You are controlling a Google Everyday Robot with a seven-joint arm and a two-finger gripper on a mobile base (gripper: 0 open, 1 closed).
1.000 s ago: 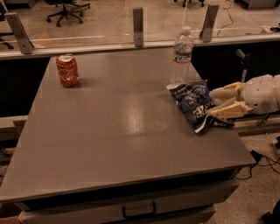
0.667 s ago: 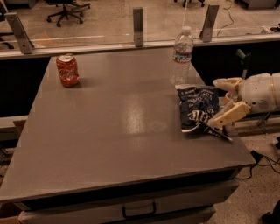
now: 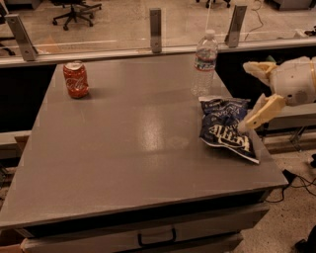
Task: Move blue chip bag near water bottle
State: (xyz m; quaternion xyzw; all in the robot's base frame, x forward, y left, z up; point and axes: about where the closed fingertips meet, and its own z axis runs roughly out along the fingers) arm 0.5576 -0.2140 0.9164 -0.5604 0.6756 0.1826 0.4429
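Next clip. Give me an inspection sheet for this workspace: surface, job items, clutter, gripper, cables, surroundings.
Surface: grey table, flat, with a glare patch near the middle.
Job's things: blue chip bag lies crumpled near the right edge, just in front of the upright water bottle; whether they touch cannot be told.
Clutter: red soda can, upright, far left.
Grippers: gripper at the table's right side, open, its lower finger by the bag's right edge; contact cannot be told.
Cables: cables on the floor at right.
Surroundings: barrier posts behind the table; office chair beyond.
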